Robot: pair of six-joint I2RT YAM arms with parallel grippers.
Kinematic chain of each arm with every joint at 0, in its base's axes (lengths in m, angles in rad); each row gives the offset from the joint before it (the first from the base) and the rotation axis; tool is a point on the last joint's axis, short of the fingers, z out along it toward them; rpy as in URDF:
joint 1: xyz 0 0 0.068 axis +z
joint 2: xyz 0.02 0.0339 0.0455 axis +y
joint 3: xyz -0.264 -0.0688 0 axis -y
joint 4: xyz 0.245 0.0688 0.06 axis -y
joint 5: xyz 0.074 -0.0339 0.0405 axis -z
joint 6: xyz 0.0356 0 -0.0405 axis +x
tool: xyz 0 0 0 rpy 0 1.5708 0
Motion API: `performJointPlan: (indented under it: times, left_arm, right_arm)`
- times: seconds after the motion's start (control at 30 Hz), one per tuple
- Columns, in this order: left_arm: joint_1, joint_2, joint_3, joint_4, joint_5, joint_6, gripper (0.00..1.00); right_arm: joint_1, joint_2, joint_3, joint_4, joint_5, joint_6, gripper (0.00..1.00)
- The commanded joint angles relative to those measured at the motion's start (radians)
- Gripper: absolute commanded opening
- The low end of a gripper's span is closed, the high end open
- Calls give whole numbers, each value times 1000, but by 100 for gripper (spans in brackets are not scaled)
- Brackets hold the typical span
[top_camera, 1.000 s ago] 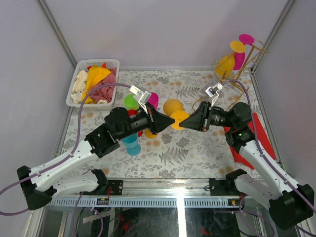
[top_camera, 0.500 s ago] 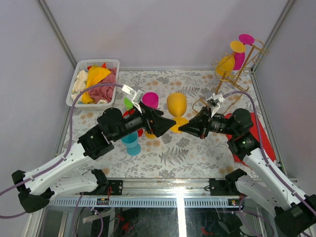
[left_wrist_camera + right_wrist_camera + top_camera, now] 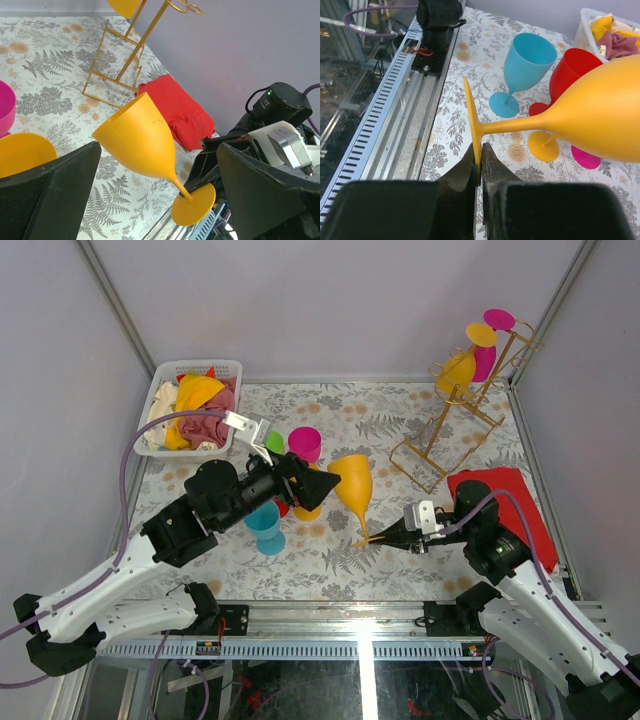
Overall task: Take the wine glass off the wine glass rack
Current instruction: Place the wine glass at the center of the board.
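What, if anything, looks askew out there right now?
The orange wine glass hangs tilted above the table, pinched only by its foot rim in the right gripper, bowl leaning toward the open left gripper. That thin grip looks precarious.

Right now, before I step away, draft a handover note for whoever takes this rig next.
Left end effector: open, beside the orange plastic wine glass, not gripping it.
Right end effector: shut on that glass's round foot, holding it tilted above the table.
Thin gold wire wine glass rack: back right; a yellow glass and a magenta glass hang on it.
Done: orange glass is off the rack.
Left: probably stand it on the table, then take the hanging two.
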Motion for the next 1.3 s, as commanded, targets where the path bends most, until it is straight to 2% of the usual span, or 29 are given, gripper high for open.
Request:
performJointPlan:
  times: [0.0, 0.1, 0.2, 0.33, 0.5, 0.63, 1.03, 1.17, 1.27]
  left_arm:
    - [-3, 16, 57, -45, -47, -20, 100]
    - [-1, 57, 102, -133, -78, -43, 100]
    - [15, 93, 125, -153, -18, -53, 100]
    - [70, 128, 145, -166, 111, -90, 100]
    - [125, 141, 108, -60, 358, -119, 100]
    - [131, 156, 101, -31, 460, -127, 100]
    - [139, 187, 107, -71, 509, -133, 99]
    - [139, 214, 124, -84, 573, -107, 95]
    - [139, 237, 142, -101, 613, -92, 89]
  right_arm:
    - [7, 33, -7, -75, -101, -200, 0]
    - [6, 52, -17, -106, -145, -228, 0]
    - [6, 58, -21, -145, -189, -272, 0]
    - [6, 53, -29, -162, -242, -306, 0]
    - [7, 43, -43, -164, -281, -327, 0]
    - [6, 14, -41, -168, -280, -337, 0]
    - [7, -56, -46, -162, -269, -345, 0]
    - [6, -57, -44, -159, -262, -347, 0]
    - [6, -57, -44, -160, -255, -348, 0]
